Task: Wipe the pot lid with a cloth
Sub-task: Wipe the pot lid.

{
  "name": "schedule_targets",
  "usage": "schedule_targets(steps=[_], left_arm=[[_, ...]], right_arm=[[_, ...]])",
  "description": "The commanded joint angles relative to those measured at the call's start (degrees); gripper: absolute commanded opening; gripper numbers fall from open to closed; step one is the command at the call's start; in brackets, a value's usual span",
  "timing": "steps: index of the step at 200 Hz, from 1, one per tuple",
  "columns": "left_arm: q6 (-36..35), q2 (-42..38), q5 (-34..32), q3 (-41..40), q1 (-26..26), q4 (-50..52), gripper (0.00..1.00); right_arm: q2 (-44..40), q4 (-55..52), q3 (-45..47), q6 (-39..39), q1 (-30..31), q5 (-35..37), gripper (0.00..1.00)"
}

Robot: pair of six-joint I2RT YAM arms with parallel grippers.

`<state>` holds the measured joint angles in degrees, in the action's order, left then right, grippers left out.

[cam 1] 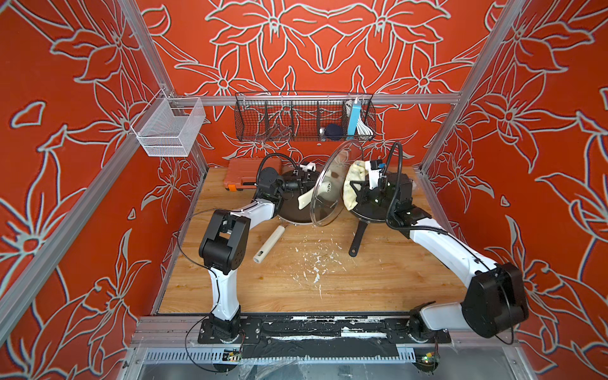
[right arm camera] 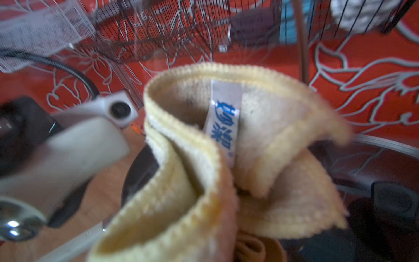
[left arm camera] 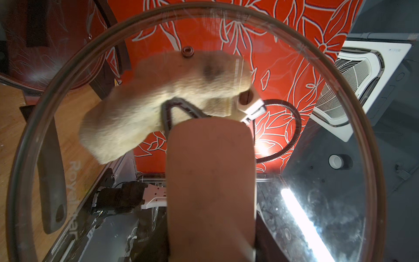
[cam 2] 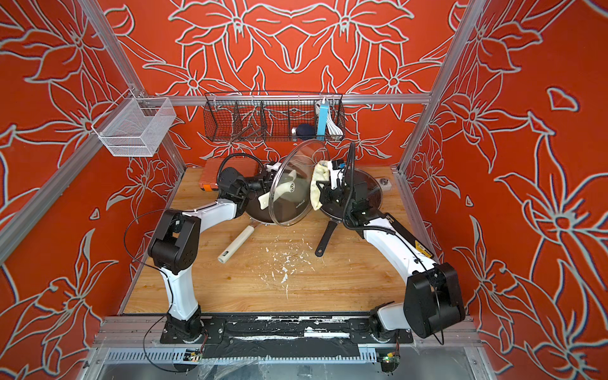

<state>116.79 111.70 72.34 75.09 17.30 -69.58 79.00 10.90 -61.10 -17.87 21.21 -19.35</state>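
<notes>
I am working both arms together, and the lid [cam 1: 332, 184] is hanging in the air between them, above the pan [cam 1: 292, 214] and the skillet [cam 1: 371, 210], clear of the tabletop [cam 1: 296, 279]. My left gripper [cam 1: 311, 186] is pinching the lid by its cream handle [left arm camera: 209, 181] and standing it almost on edge. In both top views the glass disc is running from about 1 o'clock down to 7 o'clock, with its handle face turned toward 9 o'clock and its underside toward 3 o'clock. My right gripper [cam 1: 360, 184] is pressed together on the cloth [cam 1: 348, 197], at 3 o'clock from the lid and right against that underside. Through the glass in the left wrist view the cloth [left arm camera: 147, 108] is showing as a pale wad across the upper middle of the disc, apparently touching it. The right wrist view is filling with folded cloth [right arm camera: 204, 170], so the gripper itself is hidden there. The right arm is the one doing the wiping, I judge. Its strokes should be following the tilted plane, up toward 1 o'clock and down toward 7 o'clock, while the left is bracing against the push so the lid is not twisting on its handle.
</notes>
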Motion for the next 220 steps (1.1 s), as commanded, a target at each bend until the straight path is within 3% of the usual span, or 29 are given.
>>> schedule_targets(steps=[1, 31, 74, 142, 164, 220], left_arm=[[7.1, -5.7, -1.9, 1.7, 0.8, -10.3, 0.0], [7.0, -5.4, -2.1, 1.6, 0.8, -10.3, 0.0], [7.1, -4.6, -2.3, 1.8, 0.6, -10.3, 0.0], [7.4, -4.1, -2.8, 2.2, 0.4, -10.3, 0.0], [7.7, -4.1, -3.0, 2.3, 0.4, -10.3, 0.0], [8.0, -5.3, -3.2, 2.7, 0.4, -10.2, 0.0]], right_arm=[[-1.8, 4.9, -2.6, -3.7, 0.1, -4.9, 0.0], [-4.6, 5.9, -3.8, -5.2, 2.0, -8.6, 0.0], [-7.9, 4.0, -3.5, -1.5, 9.9, -10.4, 0.0], [-9.2, 7.7, 6.4, -4.2, 17.8, -10.8, 0.0], [-9.7, 9.5, 10.9, -5.9, 18.0, -9.3, 0.0], [-9.9, 4.6, 16.2, -2.1, 16.6, 1.3, 0.0]])
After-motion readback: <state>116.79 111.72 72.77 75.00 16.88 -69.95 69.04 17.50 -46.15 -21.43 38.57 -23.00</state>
